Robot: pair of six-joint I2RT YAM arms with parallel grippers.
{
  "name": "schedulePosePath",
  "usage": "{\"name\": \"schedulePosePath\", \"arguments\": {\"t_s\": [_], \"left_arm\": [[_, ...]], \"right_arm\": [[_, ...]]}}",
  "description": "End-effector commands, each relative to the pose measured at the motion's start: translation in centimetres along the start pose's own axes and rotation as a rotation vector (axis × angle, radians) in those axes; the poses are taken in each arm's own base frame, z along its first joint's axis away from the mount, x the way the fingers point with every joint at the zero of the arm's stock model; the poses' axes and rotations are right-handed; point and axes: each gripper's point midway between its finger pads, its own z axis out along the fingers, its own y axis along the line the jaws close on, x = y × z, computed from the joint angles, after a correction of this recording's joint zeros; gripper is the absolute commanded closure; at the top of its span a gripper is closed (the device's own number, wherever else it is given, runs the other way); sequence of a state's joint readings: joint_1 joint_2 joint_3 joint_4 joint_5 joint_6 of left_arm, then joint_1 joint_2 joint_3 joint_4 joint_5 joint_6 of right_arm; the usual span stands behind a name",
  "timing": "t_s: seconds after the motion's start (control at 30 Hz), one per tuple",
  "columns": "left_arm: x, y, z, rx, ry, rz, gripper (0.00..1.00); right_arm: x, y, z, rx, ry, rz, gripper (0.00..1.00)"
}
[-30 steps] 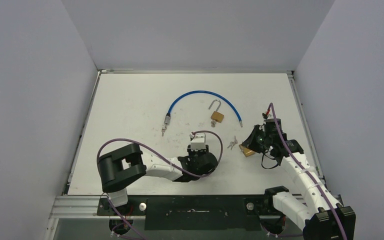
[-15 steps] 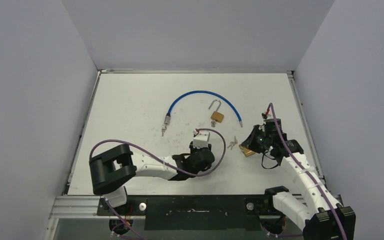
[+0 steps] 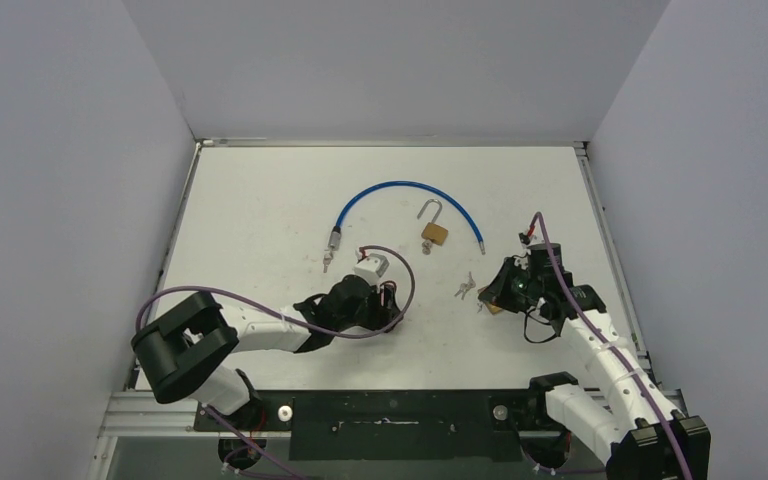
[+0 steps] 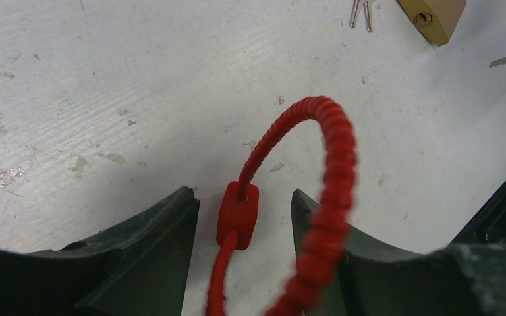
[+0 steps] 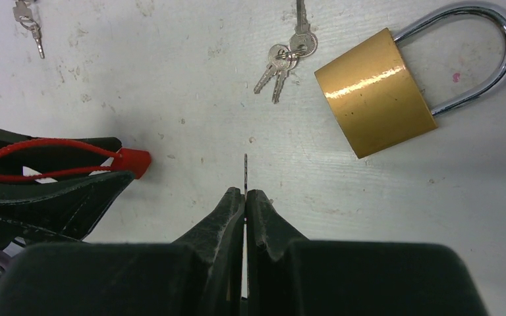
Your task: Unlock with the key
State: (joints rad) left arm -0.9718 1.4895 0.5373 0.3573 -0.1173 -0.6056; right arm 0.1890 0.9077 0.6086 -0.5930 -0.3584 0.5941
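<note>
The closed padlock (image 5: 374,102), brass with a steel shackle, lies flat on the white table (image 3: 260,200) and serves as the landmark. The right end effector (image 5: 245,197) hovers just short of it. Its fingers are pressed together on a key (image 5: 245,172), seen edge-on as a thin metal strip sticking out of the tips. The tip of the key is near the padlock's body but not touching it. A small bunch of keys (image 5: 283,56) lies on the table just beside the padlock, on the side away from the shackle.

Further out on that same side is the left end effector (image 4: 244,201), low over the table. Its fingers stand apart, and a red cable lock (image 4: 238,220) sits between them with a gap on each side of its block. The red loop arches up and over one finger.

Beyond the closed padlock, toward the back wall, an open padlock (image 3: 433,233) rests inside the curve of a blue cable (image 3: 400,186).
</note>
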Motion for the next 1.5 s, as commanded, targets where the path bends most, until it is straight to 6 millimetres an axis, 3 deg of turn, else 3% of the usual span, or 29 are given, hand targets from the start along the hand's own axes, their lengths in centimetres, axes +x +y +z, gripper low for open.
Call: {"name": "schedulePosePath", "arguments": {"t_s": [0.0, 0.23, 0.37, 0.53, 0.7, 0.93, 1.03, 1.13, 1.27, 1.47], "left_arm": [[-2.8, -2.6, -0.9, 0.167, -0.078, -0.015, 0.45], [-5.3, -1.2, -2.7, 0.1, -0.199, -0.057, 0.29], [-4.5, -0.8, -2.5, 0.095, -0.183, -0.064, 0.29], [-3.8, 1.5, -1.9, -0.062, -0.145, -0.162, 0.31], [-3.4, 3.1, -3.0, -0.161, -0.162, -0.336, 0.28], [-5.0, 3.1, -3.0, -0.251, -0.175, -0.54, 0.28], [-4.3, 3.8, -2.3, -0.35, -0.126, -0.613, 0.38], [-3.8, 3.3, -1.3, -0.38, -0.091, -0.693, 0.41], [-3.2, 2.2, -0.7, -0.43, -0.082, -0.785, 0.36], [-3.4, 2.1, 0.7, -0.63, -0.072, -0.757, 0.27]], "right_arm": [[-0.9, 0.7, 0.0, -0.029, -0.031, 0.0, 1.0], [-0.9, 0.6, 0.5, -0.03, -0.027, 0.015, 1.0], [-0.9, 0.6, 0.9, -0.028, -0.019, 0.024, 1.0], [-1.0, 0.7, 1.4, -0.033, -0.009, 0.022, 1.0], [-0.8, 0.9, 1.8, -0.037, -0.003, 0.018, 1.0], [-0.8, 1.6, 2.2, -0.032, -0.004, -0.001, 1.0], [-0.7, 1.8, 2.4, -0.024, -0.008, -0.011, 1.0], [-0.6, 2.0, 2.5, -0.02, -0.009, -0.016, 1.0], [-0.4, 1.9, 2.5, -0.015, -0.011, -0.022, 1.0], [0.0, 1.3, 2.4, 0.002, -0.018, -0.023, 1.0]]}}
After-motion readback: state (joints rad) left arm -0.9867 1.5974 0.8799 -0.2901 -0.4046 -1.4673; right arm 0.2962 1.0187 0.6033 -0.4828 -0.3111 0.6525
